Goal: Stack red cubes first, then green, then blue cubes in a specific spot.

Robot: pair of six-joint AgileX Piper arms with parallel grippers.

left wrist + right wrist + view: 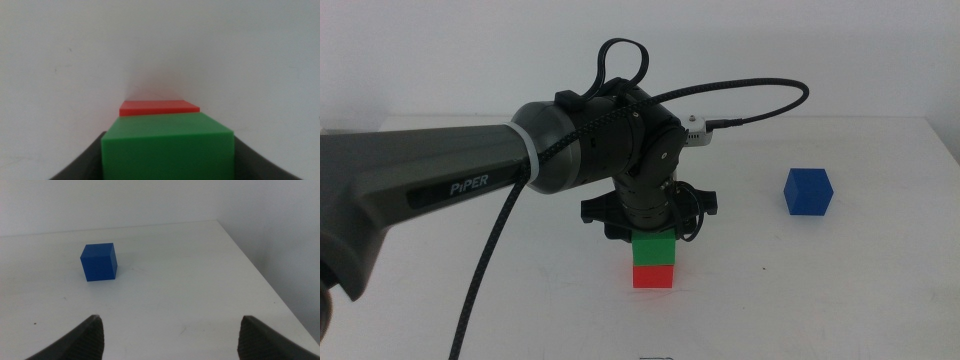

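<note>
The green cube (653,250) rests squarely on the red cube (653,276) near the front middle of the white table. My left gripper (652,232) comes down on it from above, shut on the green cube (167,145), its dark jaws pressed to both sides. Past the green cube, an edge of the red cube (159,107) shows. The blue cube (808,191) stands alone to the right. In the right wrist view the blue cube (99,262) lies well ahead of my right gripper (170,340), which is open and holds nothing. The right arm is out of the middle view.
The left arm's thick grey body (440,180) and its black cable (760,95) span the left and middle of the table. The table's right edge (260,275) runs well to the right of the blue cube. A wall stands behind the table.
</note>
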